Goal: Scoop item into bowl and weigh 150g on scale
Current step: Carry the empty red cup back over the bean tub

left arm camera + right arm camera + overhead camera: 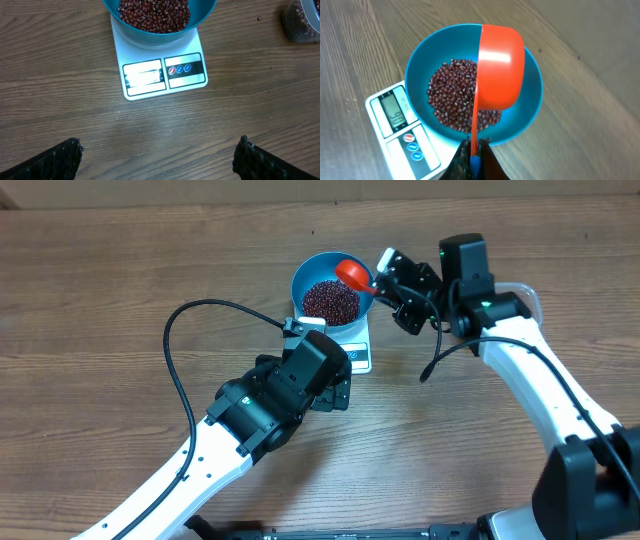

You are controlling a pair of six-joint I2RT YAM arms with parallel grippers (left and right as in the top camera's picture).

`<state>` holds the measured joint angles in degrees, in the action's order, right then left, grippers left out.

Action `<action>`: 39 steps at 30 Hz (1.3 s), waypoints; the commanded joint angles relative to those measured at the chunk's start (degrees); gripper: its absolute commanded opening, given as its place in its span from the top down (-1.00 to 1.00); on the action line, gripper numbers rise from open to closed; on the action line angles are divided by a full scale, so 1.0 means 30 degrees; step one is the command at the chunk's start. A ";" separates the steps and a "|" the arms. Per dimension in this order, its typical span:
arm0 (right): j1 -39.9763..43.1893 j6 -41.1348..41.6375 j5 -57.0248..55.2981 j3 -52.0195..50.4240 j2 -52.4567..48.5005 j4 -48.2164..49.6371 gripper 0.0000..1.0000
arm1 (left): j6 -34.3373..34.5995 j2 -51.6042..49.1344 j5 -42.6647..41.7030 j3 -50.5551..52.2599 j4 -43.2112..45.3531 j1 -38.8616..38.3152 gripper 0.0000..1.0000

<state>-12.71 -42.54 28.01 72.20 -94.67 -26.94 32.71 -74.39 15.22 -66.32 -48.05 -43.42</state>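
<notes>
we hold the orange-red plastic scoop (500, 67) by its thin handle in our right gripper (474, 158), the jaws pinched tight on it. the scoop is rolled over so that its rounded back faces the wrist camera and its mouth faces down into the round, deep light-blue plastic bowl (530, 100), which is how its load would drop inside and not onto the wooden table (60, 100). the small dark maroon beans (452, 97) lie as a loose heap covering the bowl's floor. the bowl sits on the small flat white rectangular scale (160, 75), towards its back, so the display window and buttons at the near edge show. the display is lit, but we cannot read it with confidence.

our left gripper (157, 152) hangs over bare table in front of the scale with its fingers spread wide and nothing between them. we judge it is parked there so that its camera watches the display. a clear plastic tub (302, 20) with more beans stands off to the side, apart from the scale.

we judge this to be a tipping step, and the target weight unconfirmed.
</notes>
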 commanded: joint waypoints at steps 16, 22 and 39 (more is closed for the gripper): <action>0.8225 0.7322 -0.6200 0.0066 0.2696 -0.4976 0.93 | 0.0240 -0.0073 0.0197 -0.0066 0.0022 -0.0036 -0.99; 0.9173 0.7643 -0.5756 0.0051 0.1377 -0.7096 0.93 | 0.0240 -0.0073 0.0197 -0.0066 0.0029 -0.0036 -0.99; 0.9136 0.8692 -0.5020 0.0051 -0.1151 -0.6717 0.54 | 0.0240 -0.0073 0.0197 -0.0066 0.0022 -0.0036 -0.99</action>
<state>14.90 -16.67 12.25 72.20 -97.14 -47.55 32.71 -74.39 15.25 -66.32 -48.05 -43.42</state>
